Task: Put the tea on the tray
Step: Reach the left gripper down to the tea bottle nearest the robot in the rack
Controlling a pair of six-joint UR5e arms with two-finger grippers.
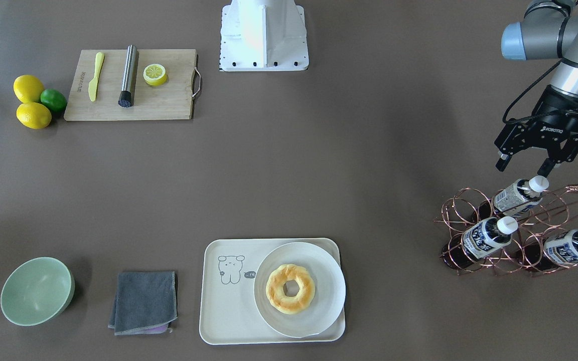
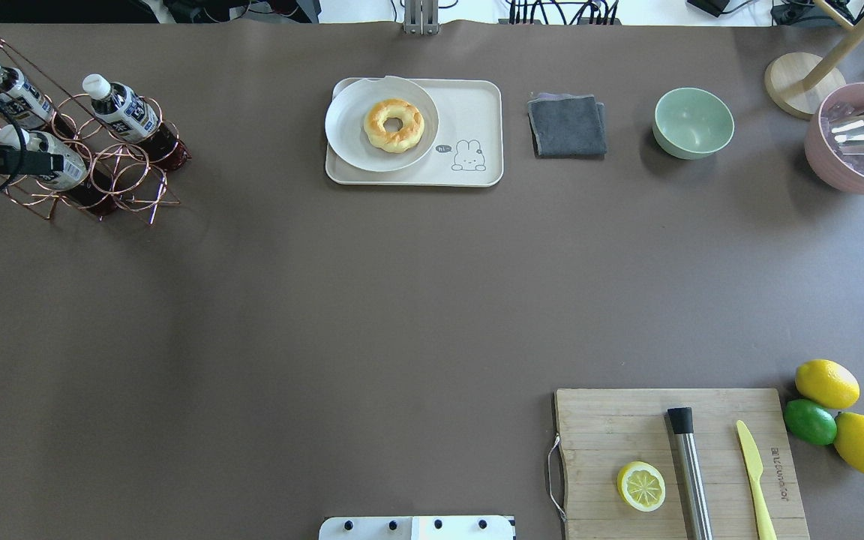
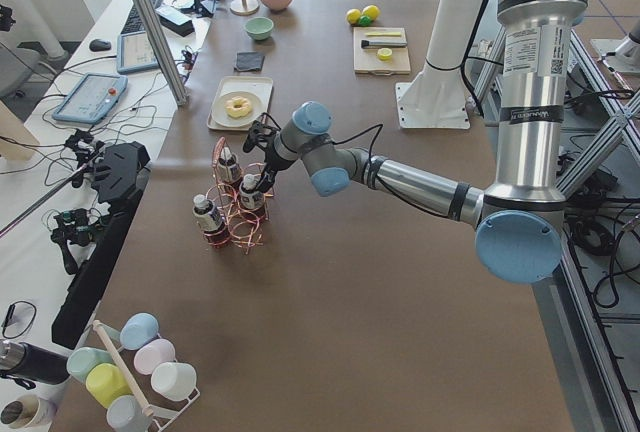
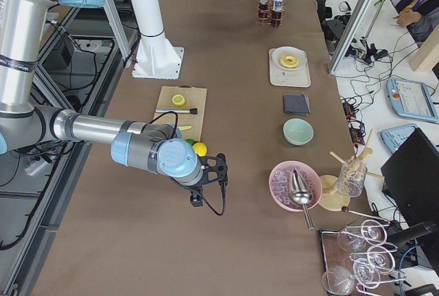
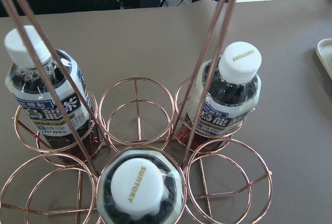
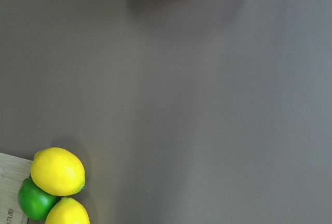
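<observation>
Three tea bottles stand upright in a copper wire rack (image 1: 474, 260): one nearest the robot (image 1: 517, 196), one in the middle (image 1: 487, 235) and one beside it (image 1: 570, 246). My left gripper (image 1: 523, 166) is open and empty, just above the white cap of the nearest bottle. The left wrist view looks down on that cap (image 5: 137, 190), with the other two bottles (image 5: 46, 99) (image 5: 228, 99) behind it. The cream tray (image 1: 229, 321) with the bear drawing holds a white plate (image 1: 329, 296) with a donut (image 1: 290, 288). My right gripper (image 4: 206, 181) hovers near the lemons; it is open.
A wooden board (image 2: 604, 427) carries a lemon half, a steel cylinder and a yellow knife. Two lemons and a lime (image 2: 811, 421) lie beside it. A grey cloth (image 2: 567, 124), a green bowl (image 2: 693, 122) and a pink bowl of ice (image 2: 859, 142) stand beside the tray.
</observation>
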